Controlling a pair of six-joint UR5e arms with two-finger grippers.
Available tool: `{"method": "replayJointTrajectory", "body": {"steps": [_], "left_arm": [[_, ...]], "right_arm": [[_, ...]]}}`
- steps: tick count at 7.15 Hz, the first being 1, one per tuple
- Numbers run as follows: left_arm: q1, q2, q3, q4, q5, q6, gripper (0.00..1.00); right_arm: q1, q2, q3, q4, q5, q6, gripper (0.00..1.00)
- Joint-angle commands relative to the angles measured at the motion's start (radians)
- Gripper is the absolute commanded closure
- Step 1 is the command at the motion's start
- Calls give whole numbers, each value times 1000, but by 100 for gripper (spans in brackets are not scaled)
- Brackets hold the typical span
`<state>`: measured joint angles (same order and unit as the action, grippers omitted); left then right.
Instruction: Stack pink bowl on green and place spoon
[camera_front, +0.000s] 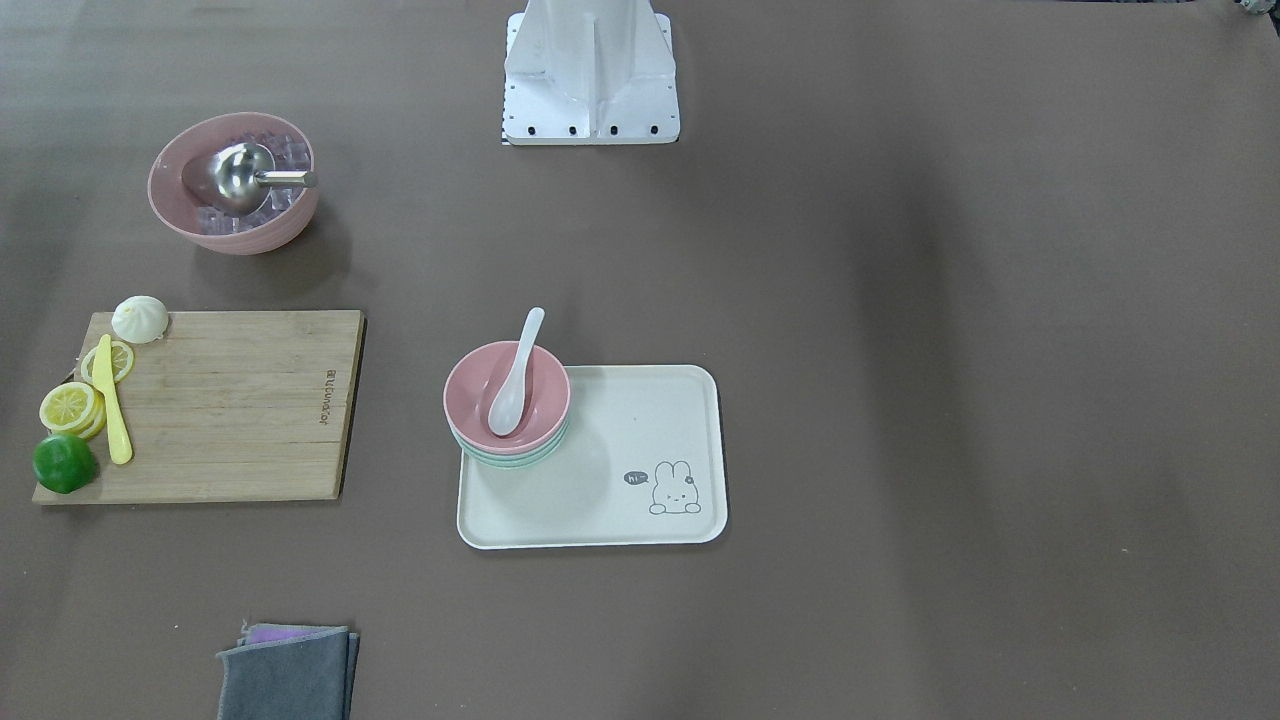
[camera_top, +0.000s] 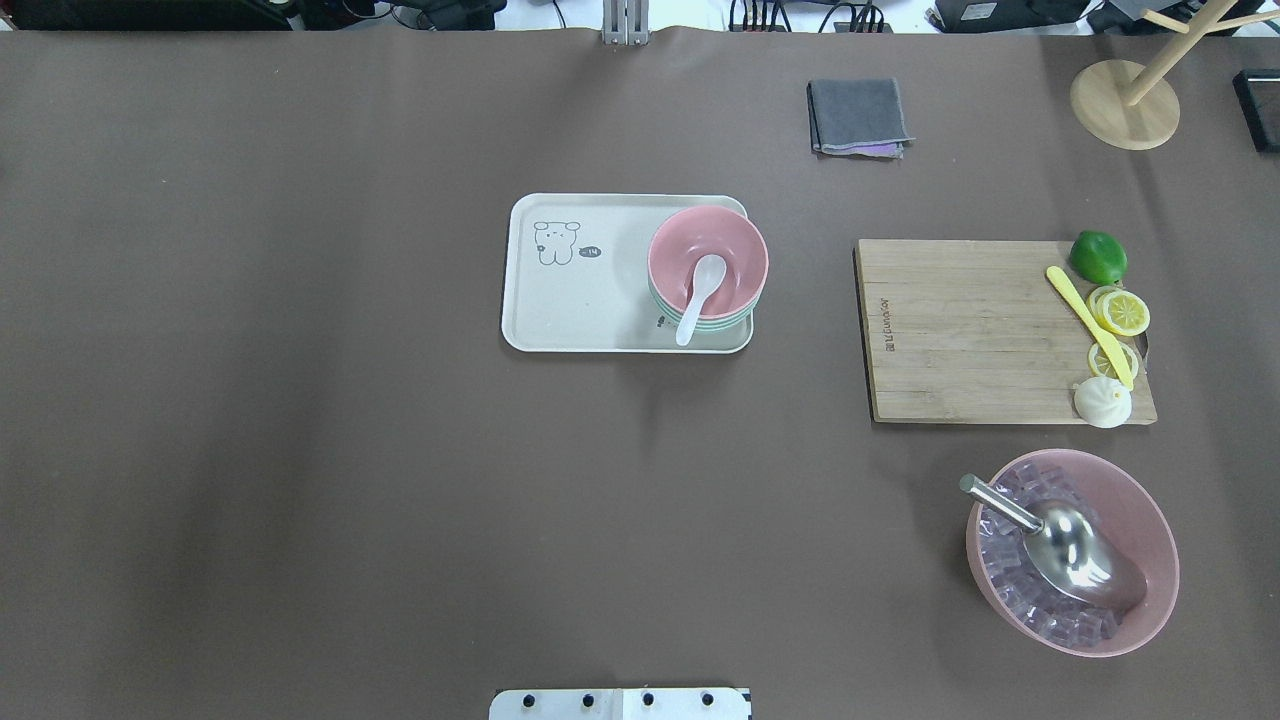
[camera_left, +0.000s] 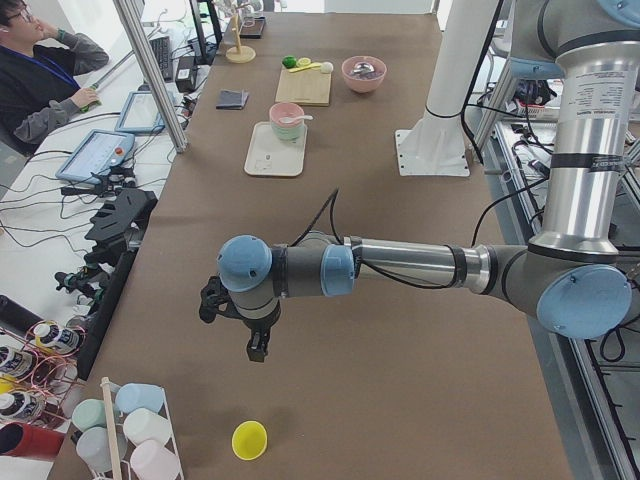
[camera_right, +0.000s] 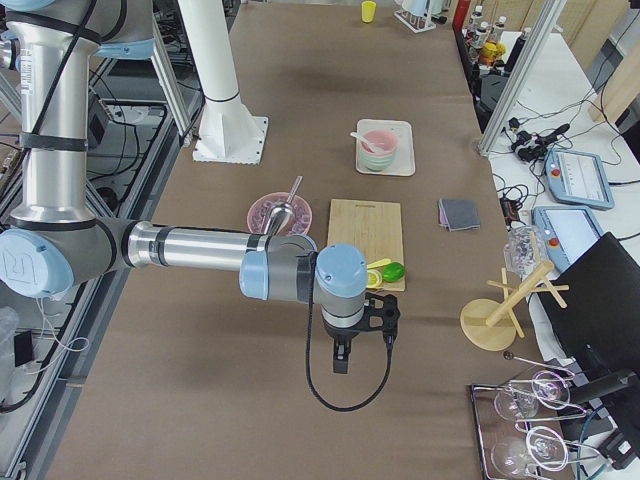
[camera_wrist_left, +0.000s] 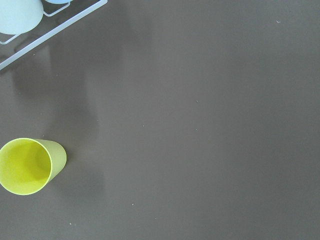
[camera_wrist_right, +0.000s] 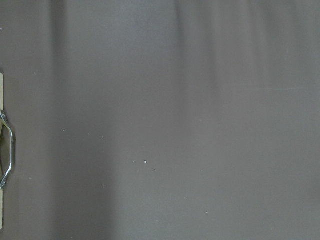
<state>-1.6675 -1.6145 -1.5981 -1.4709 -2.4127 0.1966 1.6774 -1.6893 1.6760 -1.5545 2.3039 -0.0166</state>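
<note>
The small pink bowl sits nested on top of the stack of mint-green bowls at one corner of a cream tray. The white spoon lies in the pink bowl, scoop down inside and handle leaning over the rim. The overhead view shows the same pink bowl and spoon. My left gripper hangs far away over the table's left end. My right gripper hangs over the right end. Each shows only in a side view, so I cannot tell whether either is open or shut.
A larger pink bowl holds ice cubes and a metal scoop. A wooden cutting board carries lemon slices, a lime, a yellow knife and a bun. A grey cloth lies near the operators' edge. A yellow cup stands below the left wrist.
</note>
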Motion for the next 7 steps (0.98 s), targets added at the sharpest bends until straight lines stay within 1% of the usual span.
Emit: {"method": "replayJointTrajectory", "body": {"steps": [1, 2, 4, 7], "left_arm": [[0, 34, 15, -77, 10, -3, 1], [0, 33, 6, -92, 1, -6, 1], [0, 30, 0, -97, -2, -3, 1], [0, 25, 1, -98, 0, 3, 1]], "right_arm": [[1, -23, 13, 13, 5, 13, 0], [1, -21, 13, 13, 23, 17, 0], [-1, -20, 13, 13, 98, 17, 0], [-1, -20, 13, 13, 101, 6, 0]]}}
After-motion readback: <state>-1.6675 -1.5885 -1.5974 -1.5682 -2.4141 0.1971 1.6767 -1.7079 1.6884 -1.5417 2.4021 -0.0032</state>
